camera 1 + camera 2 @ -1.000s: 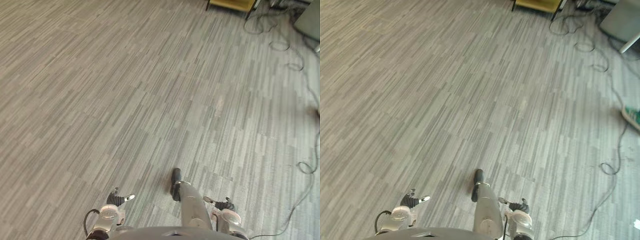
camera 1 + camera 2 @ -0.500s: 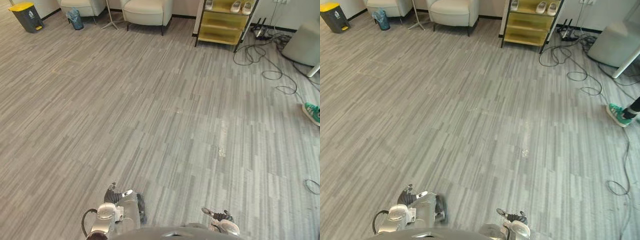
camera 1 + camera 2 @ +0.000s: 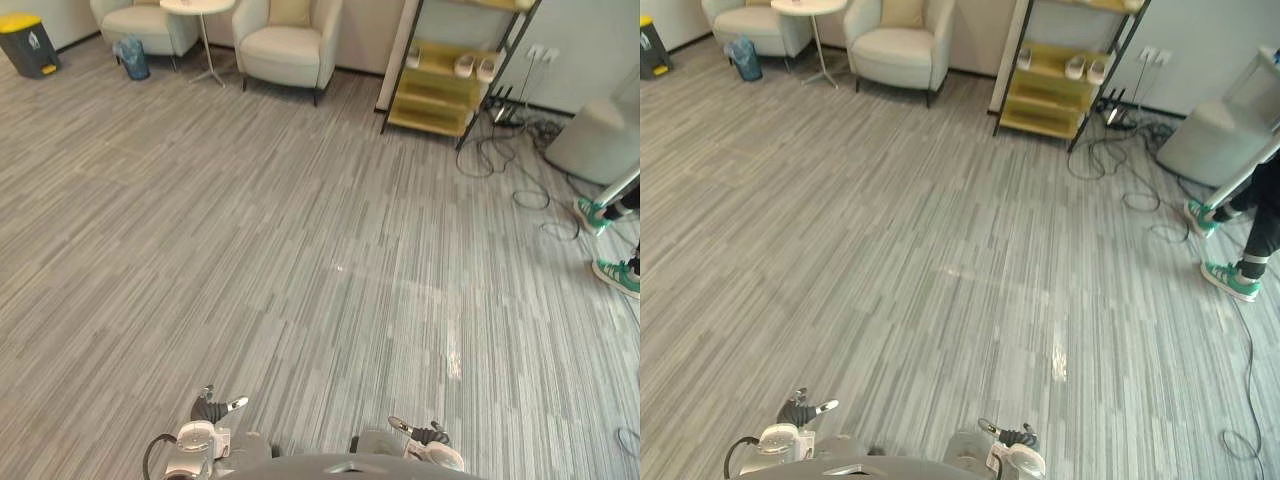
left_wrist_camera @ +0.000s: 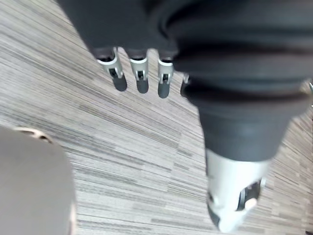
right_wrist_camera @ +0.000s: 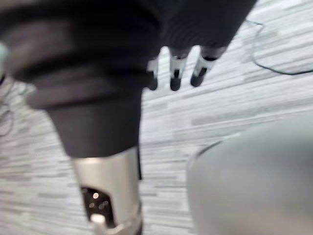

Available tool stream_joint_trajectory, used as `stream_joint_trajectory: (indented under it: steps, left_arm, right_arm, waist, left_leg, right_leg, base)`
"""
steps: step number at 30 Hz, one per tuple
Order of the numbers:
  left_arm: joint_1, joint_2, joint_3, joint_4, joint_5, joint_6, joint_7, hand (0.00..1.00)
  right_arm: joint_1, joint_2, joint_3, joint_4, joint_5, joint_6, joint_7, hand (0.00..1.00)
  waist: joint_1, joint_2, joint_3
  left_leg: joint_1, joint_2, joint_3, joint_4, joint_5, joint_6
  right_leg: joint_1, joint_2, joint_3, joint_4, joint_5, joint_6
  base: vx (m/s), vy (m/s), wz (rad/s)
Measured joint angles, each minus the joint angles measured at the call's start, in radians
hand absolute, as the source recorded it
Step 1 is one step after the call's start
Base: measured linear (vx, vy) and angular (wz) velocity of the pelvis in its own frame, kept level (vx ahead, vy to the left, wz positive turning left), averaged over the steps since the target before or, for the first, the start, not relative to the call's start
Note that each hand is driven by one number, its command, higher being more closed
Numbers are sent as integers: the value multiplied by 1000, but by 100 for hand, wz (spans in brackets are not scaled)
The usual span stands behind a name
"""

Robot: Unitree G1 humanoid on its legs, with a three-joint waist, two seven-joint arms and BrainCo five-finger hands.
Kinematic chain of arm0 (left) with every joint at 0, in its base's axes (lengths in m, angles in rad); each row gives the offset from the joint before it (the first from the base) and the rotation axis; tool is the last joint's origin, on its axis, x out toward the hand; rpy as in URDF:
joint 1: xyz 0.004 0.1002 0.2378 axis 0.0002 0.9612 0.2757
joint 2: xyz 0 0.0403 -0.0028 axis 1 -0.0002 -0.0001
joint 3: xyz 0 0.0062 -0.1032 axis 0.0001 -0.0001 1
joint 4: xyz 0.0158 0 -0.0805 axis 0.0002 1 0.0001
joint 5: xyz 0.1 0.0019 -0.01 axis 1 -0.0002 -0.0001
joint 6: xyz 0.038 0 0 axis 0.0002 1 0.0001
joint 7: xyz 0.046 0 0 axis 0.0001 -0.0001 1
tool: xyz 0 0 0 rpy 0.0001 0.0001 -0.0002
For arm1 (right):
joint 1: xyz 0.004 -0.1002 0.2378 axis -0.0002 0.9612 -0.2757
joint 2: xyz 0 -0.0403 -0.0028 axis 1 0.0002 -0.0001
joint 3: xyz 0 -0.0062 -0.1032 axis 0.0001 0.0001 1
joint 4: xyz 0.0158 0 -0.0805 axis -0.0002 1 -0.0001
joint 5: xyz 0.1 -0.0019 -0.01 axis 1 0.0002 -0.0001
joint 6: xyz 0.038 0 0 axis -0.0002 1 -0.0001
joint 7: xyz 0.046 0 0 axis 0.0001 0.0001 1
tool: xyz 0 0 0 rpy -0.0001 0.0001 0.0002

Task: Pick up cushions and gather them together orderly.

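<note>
A tan cushion [image 3: 290,10] leans against the back of a cream armchair [image 3: 288,55] at the far end of the room. My left hand [image 4: 140,81] hangs over the grey striped carpet, its fingers straight and nothing in it. My right hand [image 5: 175,78] hangs the same way over the carpet, fingers straight and empty. Both hands are far from the armchair.
A second cream armchair [image 3: 140,22] and a round side table [image 3: 197,8] stand to the left. A black bin with a yellow lid [image 3: 25,45] sits far left. At the back right are a yellow shelf [image 3: 440,95], a grey pouf [image 3: 595,140], floor cables [image 3: 520,185] and a person's legs [image 3: 1252,240].
The camera has tilted up, so the armchairs, shelf and far wall now show more fully. A person's legs in green shoes have come into view at the right.
</note>
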Motion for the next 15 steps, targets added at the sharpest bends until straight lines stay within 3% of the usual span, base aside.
stream_joint_trajectory:
  steps: [2, 4, 5, 7, 8, 9, 10, 12, 13, 15]
  left_arm:
    - [-3, -7, 4, 5, -1, 0, 0, 0]
    - [-4, -27, 12, 12, -2, 3, 1, 0]
    - [-4, -32, 12, 13, -1, 3, 1, 0]
    - [-6, -33, 18, 18, 1, 2, 1, 0]
    - [-1, -31, 38, 18, 4, 1, 2, 0]
    - [0, -38, 51, 23, 7, 2, 3, 0]
    - [2, -52, 65, 37, 8, 2, 8, 0]
    - [-2, -90, 69, 40, 8, 1, 9, 0]
    - [-1, -98, 73, 40, 8, 1, 8, 0]
    - [-2, -99, 81, 24, 8, 1, 6, 0]
  right_arm:
    - [-8, 1, -6, -21, 1, -5, 0, 0]
    - [-24, -6, -6, -41, 3, -13, 1, 0]
    - [-25, -5, -3, -57, 6, -10, 1, 0]
    - [-20, 8, -5, -61, 13, -9, 0, 0]
    - [-18, 12, -3, -61, 14, -7, 1, 0]
    - [-21, 12, 0, -61, 19, -5, 1, 0]
    - [-24, 6, 5, -68, 19, -5, 2, 0]
    - [-31, -20, 5, -93, 18, -11, 3, 0]
    - [-31, -23, 5, -97, 18, -9, 2, 0]
    - [-27, -25, 6, -96, 18, -7, 1, 0]
  waist:
    - [-7, 9, 6]
    - [-17, 47, 28]
    - [-19, 55, 31]
    - [-21, 42, 34]
    - [-22, 21, 30]
    - [-20, 19, 28]
    - [-21, 41, 23]
    - [-30, 109, 21]
    - [-31, 118, 18]
    - [-39, 131, 26]
  left_leg:
    - [72, 10, 0, -43, 1, -11]
    - [145, 55, 6, -86, -10, -48]
    - [177, 72, 8, -116, -7, -73]
    - [230, 72, 0, -153, -18, -117]
    - [272, 62, -9, -162, -33, -142]
    - [296, 69, -11, -161, -38, -151]
    - [311, 90, -12, -139, -23, -174]
    - [273, 168, -55, 5, 10, -173]
    - [234, 196, -82, 109, 37, -168]
    - [104, 264, -155, 426, 195, -148]
  right_leg:
    - [-64, 13, -67, -154, -57, -25]
    - [-98, 70, -125, -423, -40, -57]
    - [-107, 104, -123, -640, 43, -51]
    - [-106, 124, -95, -893, 169, -48]
    - [-107, 119, -57, -944, 223, -64]
    - [-107, 123, -40, -919, 312, -94]
    - [-144, 123, -38, -801, 347, -113]
    - [-153, 159, -76, -668, 227, -138]
    - [-144, 169, -89, -644, 188, -144]
    - [-68, 201, -108, -649, 125, -156]
  base:
    - [479, -48, 5]
    - [467, -86, 4]
    - [418, -94, 14]
    - [630, -195, 28]
    - [627, -229, 20]
    - [556, -224, 5]
    - [666, -300, 1]
    - [669, -335, 10]
    - [571, -285, 16]
    - [558, -241, 14]
